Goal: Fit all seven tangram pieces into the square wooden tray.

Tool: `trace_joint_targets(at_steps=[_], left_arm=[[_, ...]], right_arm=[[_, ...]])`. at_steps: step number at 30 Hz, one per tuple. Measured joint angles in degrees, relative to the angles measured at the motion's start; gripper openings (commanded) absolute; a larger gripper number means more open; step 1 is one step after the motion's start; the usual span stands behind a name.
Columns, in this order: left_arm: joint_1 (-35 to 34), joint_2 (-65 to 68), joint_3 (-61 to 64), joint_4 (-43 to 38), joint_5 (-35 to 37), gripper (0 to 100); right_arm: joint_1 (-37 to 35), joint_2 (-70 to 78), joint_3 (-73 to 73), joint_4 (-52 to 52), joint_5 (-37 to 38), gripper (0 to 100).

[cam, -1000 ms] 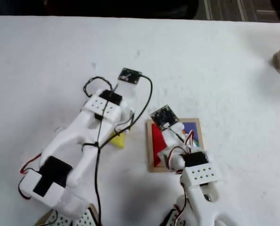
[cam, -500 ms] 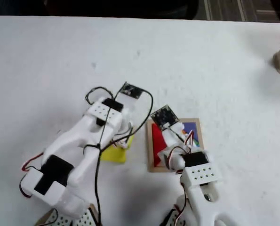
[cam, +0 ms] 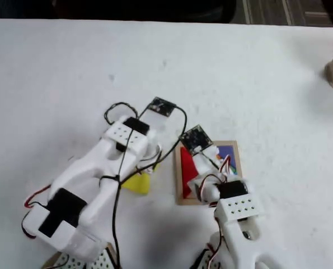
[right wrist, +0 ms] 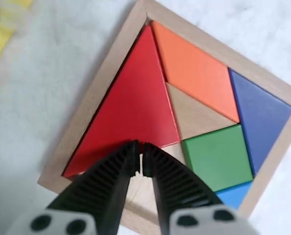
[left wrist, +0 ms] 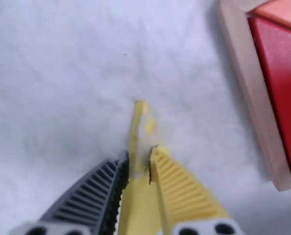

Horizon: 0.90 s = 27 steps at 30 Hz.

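In the left gripper, the yellow piece, near the tray.

Yellow piece, red triangle, orange piece, green square, blue piece, tan tray

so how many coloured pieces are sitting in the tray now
5: red along one edge, orange beside it, dark blue along the opposite edge, green between them, light blue at a corner. The right gripper may hide more.
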Motion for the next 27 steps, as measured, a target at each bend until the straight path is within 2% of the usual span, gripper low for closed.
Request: trace_joint_targets(at_steps=[3, 12, 19, 22, 27], left_arm=[[0.0, 0.0, -0.7, 0.18, 0.0, 2], [-0.26, 1.93, -6.24, 10.29, -0.09, 2], [-0.26, 1.85, -7.56, 11.34, -0.09, 3], [-0.35, 1.85, -7.56, 12.75, -1.14, 9], [-0.35, 0.53, -4.13, 12.84, -10.64, 19]], right_arm=[[0.0, 0.0, 0.0, 0.0, 0.0, 1.8], [1.32, 0.0, 0.0, 0.0, 0.09, 1.8], [3.69, 0.0, 0.0, 0.0, 0.09, 1.8], [3.6, 0.0, 0.0, 0.0, 0.09, 1.8], [3.6, 0.0, 0.0, 0.0, 0.09, 1.8]])
